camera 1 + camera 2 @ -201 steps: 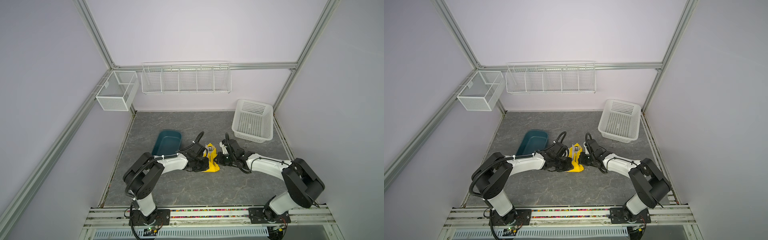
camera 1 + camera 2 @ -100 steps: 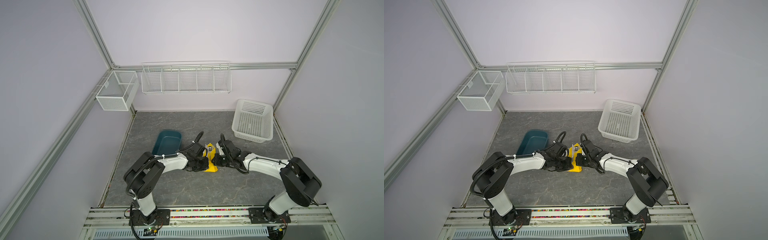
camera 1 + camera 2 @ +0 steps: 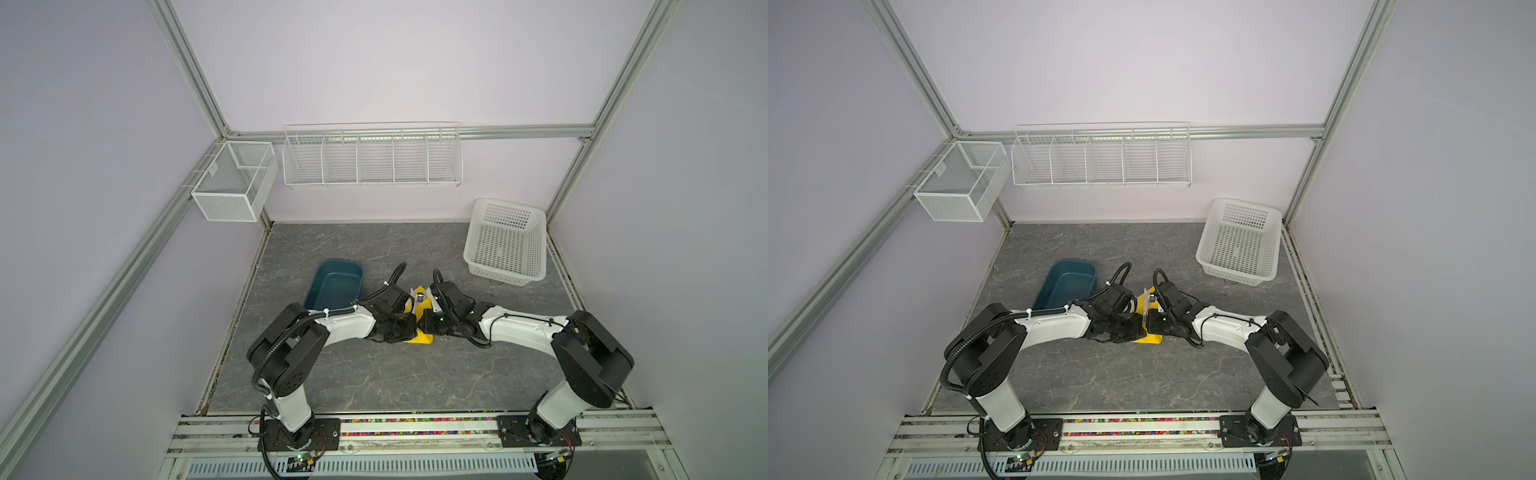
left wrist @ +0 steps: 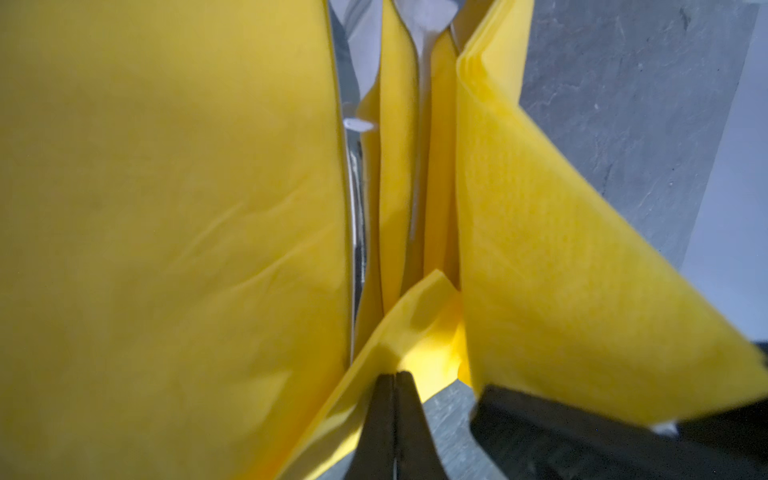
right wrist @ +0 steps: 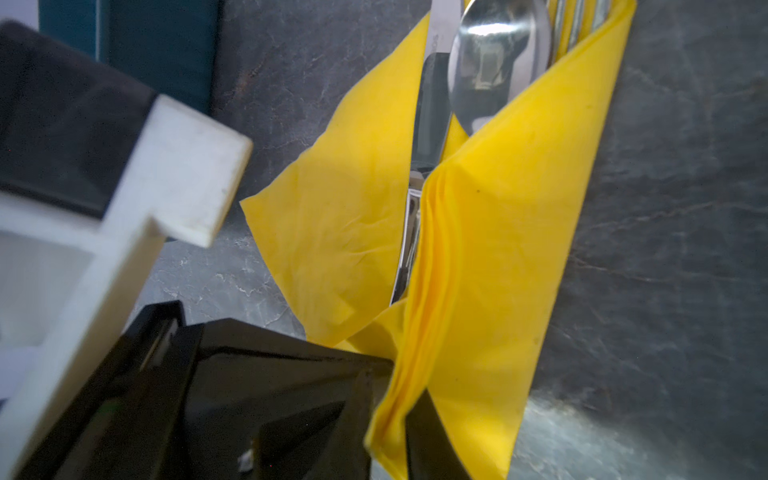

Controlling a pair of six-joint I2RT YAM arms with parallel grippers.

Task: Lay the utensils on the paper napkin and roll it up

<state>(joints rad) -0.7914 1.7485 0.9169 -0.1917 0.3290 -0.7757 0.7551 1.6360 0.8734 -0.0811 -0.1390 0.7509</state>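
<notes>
The yellow paper napkin [image 3: 422, 338] [image 3: 1148, 338] lies mid-table, folded up round the utensils [image 3: 420, 296] [image 3: 1152, 297], with both grippers meeting over its near end. The right wrist view shows the spoon [image 5: 494, 62], the knife [image 5: 432, 104] and the fork tines [image 5: 577, 20] sticking out of the napkin [image 5: 498, 249]. My right gripper [image 5: 395, 395] [image 3: 424, 324] has a bunched napkin fold between its fingers. My left gripper [image 4: 392, 376] [image 3: 409, 328] is shut, its tips pinching a napkin [image 4: 166, 208] edge. Slivers of silver utensils [image 4: 359, 208] show between the yellow folds.
A teal tub [image 3: 332, 282] [image 3: 1065, 284] lies just left of the left wrist. A white plastic basket [image 3: 505, 245] stands at the back right. A wire shelf [image 3: 372, 158] and a mesh box [image 3: 232, 183] hang on the walls.
The right gripper has shifted left, closer in over the napkin and against the left gripper. The left arm has stayed put.
</notes>
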